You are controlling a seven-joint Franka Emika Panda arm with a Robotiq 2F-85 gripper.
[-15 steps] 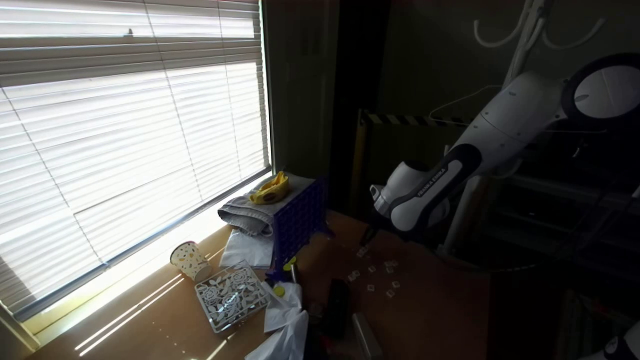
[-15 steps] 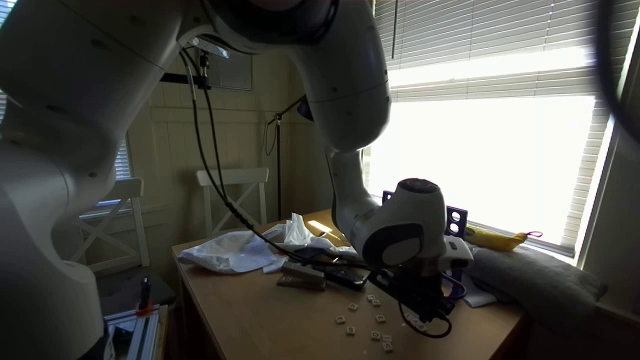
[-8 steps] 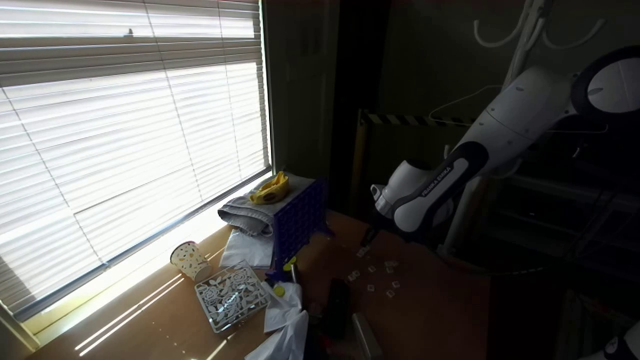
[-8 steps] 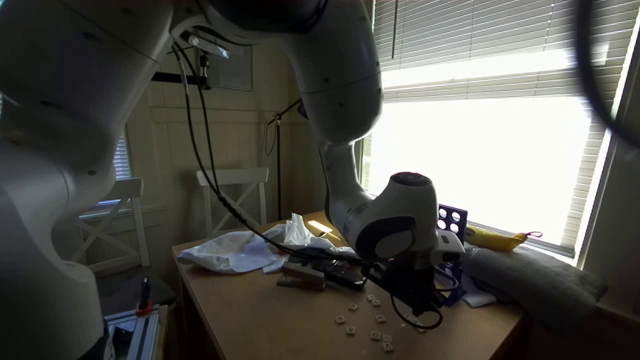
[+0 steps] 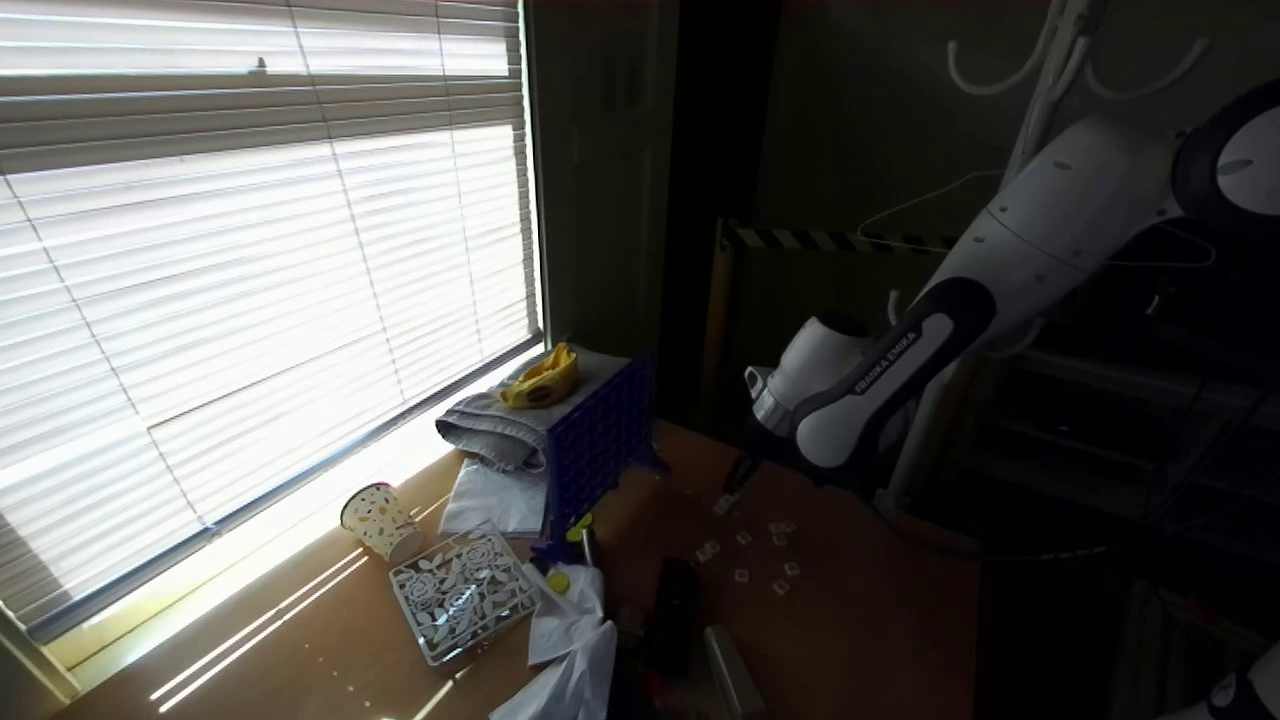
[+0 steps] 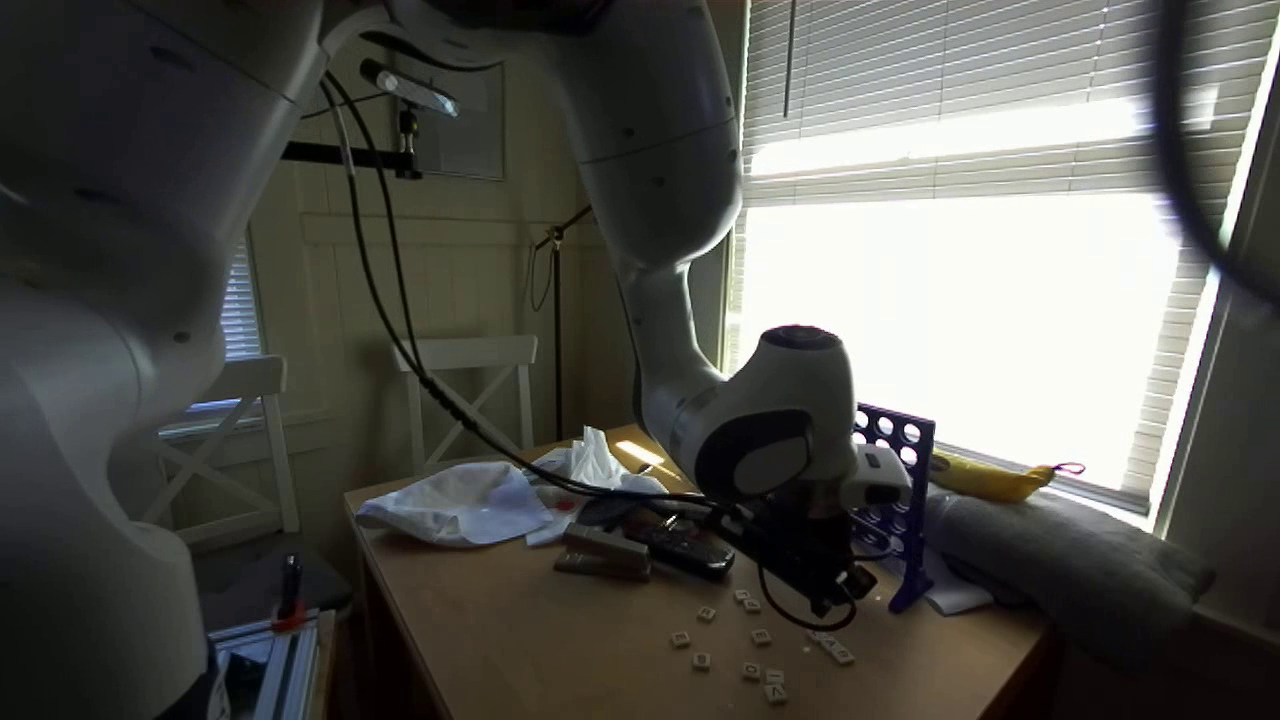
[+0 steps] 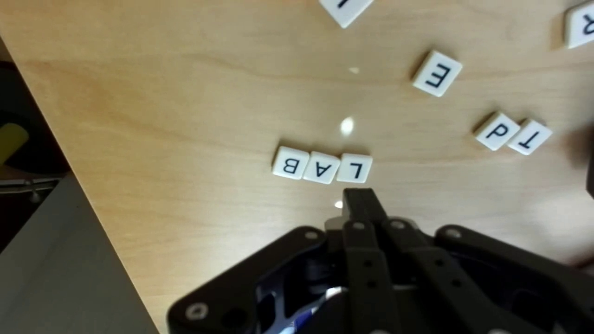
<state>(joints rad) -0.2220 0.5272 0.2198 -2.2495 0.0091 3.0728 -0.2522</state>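
My gripper (image 7: 359, 195) is shut, its black fingertips pressed together with nothing between them. In the wrist view it comes in from the bottom, just below the white letter tile L (image 7: 354, 168). Touching or nearly touching in a row are the L, the tile A (image 7: 321, 167) and the tile B (image 7: 290, 163). Further right lie the tile E (image 7: 437, 73), the tile P (image 7: 497, 131) and the tile T (image 7: 530, 137). In an exterior view the row of tiles (image 6: 836, 650) shows just below the dark gripper (image 6: 822, 604). Whether the fingertips touch the table cannot be told.
A blue grid frame (image 5: 600, 430) stands beside a folded grey cloth (image 5: 492, 430) with a yellow pouch (image 5: 542, 378) on it. A paper cup (image 5: 382, 522), a metal trivet (image 5: 465, 592), a black remote (image 6: 682, 548), a grey block (image 6: 604, 556) and crumpled white paper (image 6: 465, 505) share the table.
The arm and gripper have shifted up and left in an exterior view, baring the tile row and more of the blue frame. The tiles look unmoved, and the gripper has stayed shut.
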